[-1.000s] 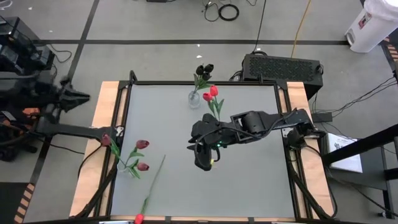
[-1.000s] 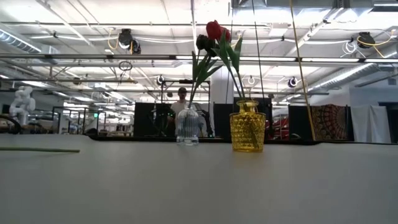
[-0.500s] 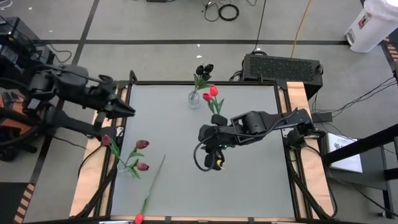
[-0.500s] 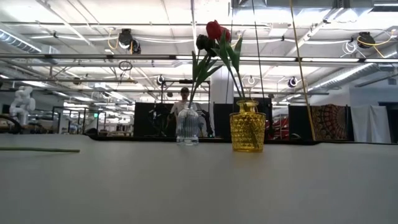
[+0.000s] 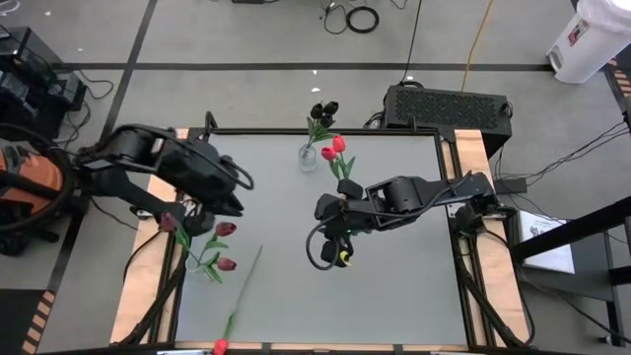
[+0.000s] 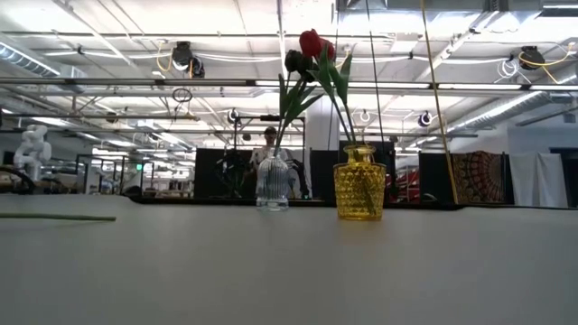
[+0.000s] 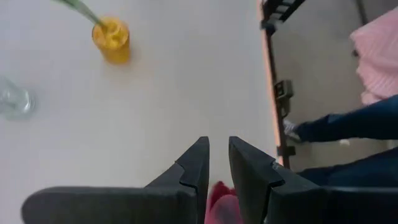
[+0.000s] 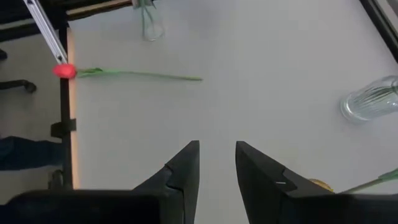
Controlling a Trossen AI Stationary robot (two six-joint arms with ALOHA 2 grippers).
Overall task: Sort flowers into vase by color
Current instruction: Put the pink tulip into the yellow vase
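Grey table (image 5: 394, 296) mostly bare, red tulip (image 5: 219, 345) at its edge

overhead view straight down, low view level across table (image 6: 289, 271), wrist views downward, all sharing tabletop

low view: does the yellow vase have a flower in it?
Yes, the yellow vase holds green stems topped by a red tulip.
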